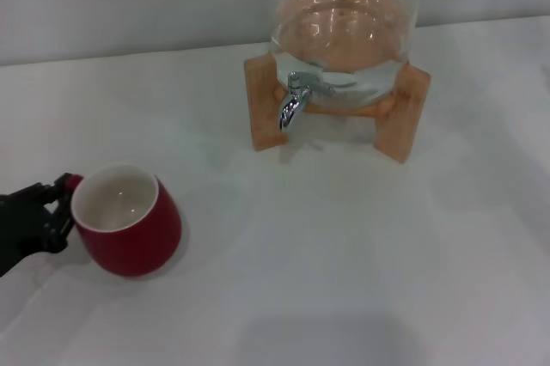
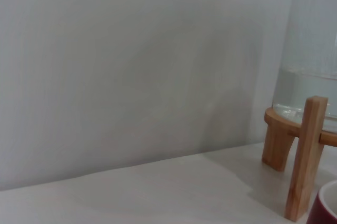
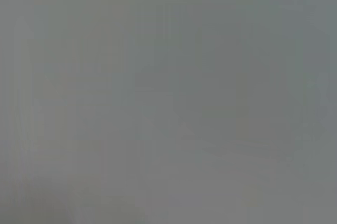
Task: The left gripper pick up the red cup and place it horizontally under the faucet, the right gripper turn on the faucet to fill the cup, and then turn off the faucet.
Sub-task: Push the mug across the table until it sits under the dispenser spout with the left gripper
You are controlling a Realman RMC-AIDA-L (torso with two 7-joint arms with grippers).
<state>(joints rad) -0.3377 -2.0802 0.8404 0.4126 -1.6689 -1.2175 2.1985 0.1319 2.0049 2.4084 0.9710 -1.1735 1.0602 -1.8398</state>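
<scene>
The left tool (image 1: 53, 207) shows black, claw-like, jointed fingers.

Red cup (image 1: 129, 228): glazed ceramic, glossy dark red outside, smooth cream-white inside.
Cup handle (image 1: 70, 182): same red glaze, sitting between the black fingers.
Left gripper (image 1: 53, 210): matt black fingers, plastic-looking.
Faucet (image 1: 294, 101): polished chrome metal, mirror-bright.
Dispenser jar (image 1: 344, 14): clear smooth glass, holding clear liquid.
Stand (image 1: 402, 112): light wood, smooth, satin finish, faint grain.
Table (image 1: 361, 254): white, matt, smooth.
Wall (image 2: 131, 66): pale grey, matt, even.
</scene>
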